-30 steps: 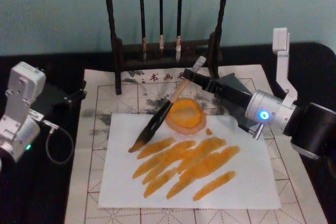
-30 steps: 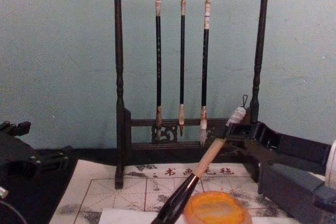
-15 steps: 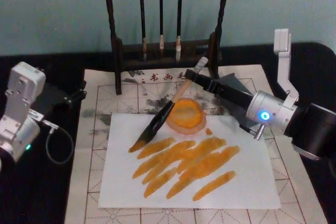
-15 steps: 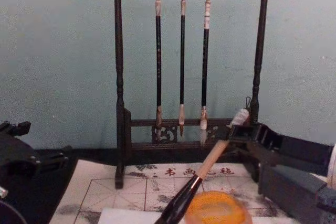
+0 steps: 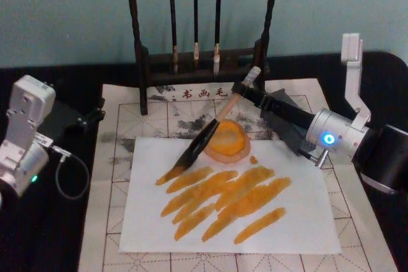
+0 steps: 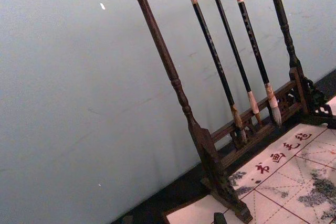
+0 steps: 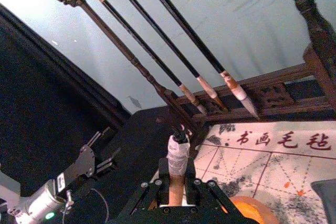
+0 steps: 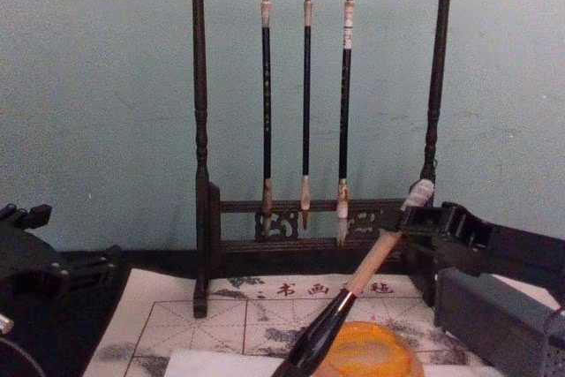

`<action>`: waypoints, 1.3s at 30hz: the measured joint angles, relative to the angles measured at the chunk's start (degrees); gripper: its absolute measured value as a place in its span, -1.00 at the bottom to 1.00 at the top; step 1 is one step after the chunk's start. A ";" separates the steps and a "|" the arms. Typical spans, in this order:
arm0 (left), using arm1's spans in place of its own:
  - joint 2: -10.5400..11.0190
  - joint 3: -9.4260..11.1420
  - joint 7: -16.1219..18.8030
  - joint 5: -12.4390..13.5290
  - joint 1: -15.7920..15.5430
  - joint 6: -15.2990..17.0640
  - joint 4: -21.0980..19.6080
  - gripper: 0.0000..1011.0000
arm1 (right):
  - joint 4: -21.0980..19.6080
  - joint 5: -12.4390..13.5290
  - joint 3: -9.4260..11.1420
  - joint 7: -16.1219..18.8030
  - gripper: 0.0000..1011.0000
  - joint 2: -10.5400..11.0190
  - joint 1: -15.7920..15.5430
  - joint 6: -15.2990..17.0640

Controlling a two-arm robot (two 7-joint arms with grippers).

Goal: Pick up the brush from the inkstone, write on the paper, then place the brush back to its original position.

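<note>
The brush point(image 5: 210, 130) slants from its white end cap down to dark bristles that reach the white paper point(image 5: 299, 227) near its far left corner. Its black section crosses the left rim of the orange inkstone point(image 5: 231, 143). My right gripper point(image 5: 245, 90) is shut on the tan handle just below the cap, also seen in the chest view point(image 8: 418, 219) and the right wrist view point(image 7: 177, 184). Several orange strokes cover the paper. The inkstone point(image 8: 366, 352) sits at the paper's far edge. My left gripper point(image 5: 89, 116) is parked at the left, off the mat.
A dark wooden rack point(image 5: 143, 62) with three thin hanging brushes point(image 8: 305, 103) stands just behind the inkstone. A cream mat with red grid lines point(image 5: 108, 221) lies under the paper. A dark grey block point(image 5: 287, 103) sits under my right arm.
My right gripper has shifted right and a little farther back, carrying the brush's upper end with it. The brush now lies more across the inkstone's rim. The left arm has not moved.
</note>
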 joint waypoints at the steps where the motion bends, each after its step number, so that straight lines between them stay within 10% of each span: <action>1: 0.00 0.00 0.00 0.00 0.00 0.00 0.00 0.98 | 0.00 0.01 0.04 -0.01 -0.63 0.06 -0.02 0.00; 39: 0.00 0.00 0.00 0.00 0.00 0.00 0.00 0.98 | -2.47 4.85 2.99 -1.80 -0.63 0.94 -2.29 -0.74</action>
